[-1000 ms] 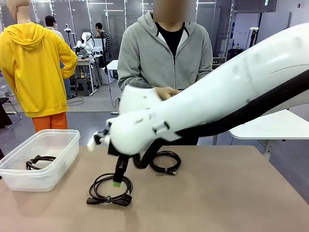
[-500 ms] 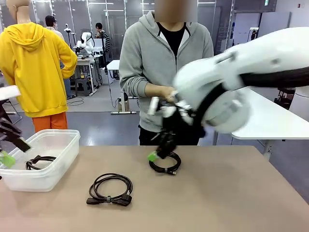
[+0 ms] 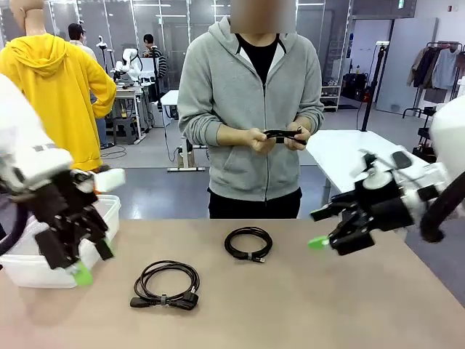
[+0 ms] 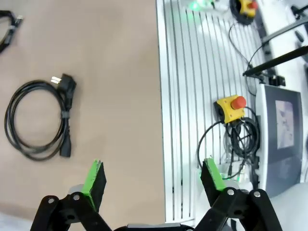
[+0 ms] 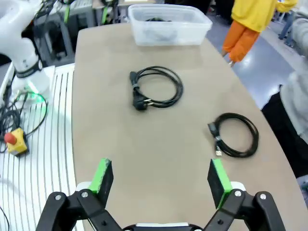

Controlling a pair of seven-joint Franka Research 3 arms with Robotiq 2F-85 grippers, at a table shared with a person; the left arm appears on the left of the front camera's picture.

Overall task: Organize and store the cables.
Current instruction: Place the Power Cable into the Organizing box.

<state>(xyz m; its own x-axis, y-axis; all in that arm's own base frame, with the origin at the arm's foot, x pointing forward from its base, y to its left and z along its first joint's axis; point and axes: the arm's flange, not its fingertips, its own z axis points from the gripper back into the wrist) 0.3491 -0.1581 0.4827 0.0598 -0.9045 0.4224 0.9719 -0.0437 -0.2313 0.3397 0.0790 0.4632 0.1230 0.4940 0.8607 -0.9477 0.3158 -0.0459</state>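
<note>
Left gripper (image 3: 93, 262): lower left of the front view, in front of the clear plastic bin (image 3: 110, 209). Its jaws are spread fully, with nothing between the green pads. Right gripper (image 3: 320, 227): right of centre, above the table (image 3: 327, 305). Its jaws are likewise spread wide and empty, and its wrist view shows bare tabletop between the pads. Two coiled cables lie on the table, apart from each other. The larger coil (image 3: 166, 283), with a heavy plug at its lower edge, sits lower centre-left, between the two grippers and nearer the left one. The smaller coil (image 3: 248, 243) sits at frame centre, nearer the far edge. In the right wrist view, a third cable (image 5: 156, 21) lies inside the bin at the top of the frame. The person (image 3: 251, 87) at the far side holds a fourth cable (image 3: 283, 134) in both hands (image 3: 256, 139) at chest height, upper centre.
</note>
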